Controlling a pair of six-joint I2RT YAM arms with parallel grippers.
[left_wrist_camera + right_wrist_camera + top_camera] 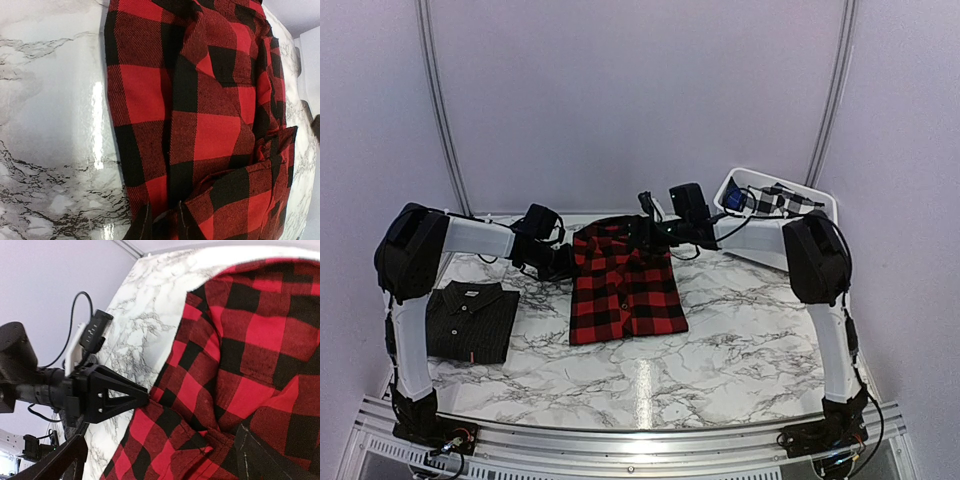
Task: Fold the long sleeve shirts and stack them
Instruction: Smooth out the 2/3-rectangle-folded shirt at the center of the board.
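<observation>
Query: step in hand?
Reply: folding, likely. Part-folded checked shirt [625, 285] lies mid-table; left pincer [162, 221] nips its 9 o'clock edge, right pincer [655, 232] gapes wide at 1 o'clock. Next: open left; black shirt [470, 320] stays at table's 9 o'clock.

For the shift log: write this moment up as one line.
left gripper: shut on flannel shirt, left edge | right gripper: open at collar | black shirt: folded, apart | stack: not yet

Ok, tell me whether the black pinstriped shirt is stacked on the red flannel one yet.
No, the black pinstriped shirt lies by itself on the table, well to the left of the red flannel shirt.
</observation>
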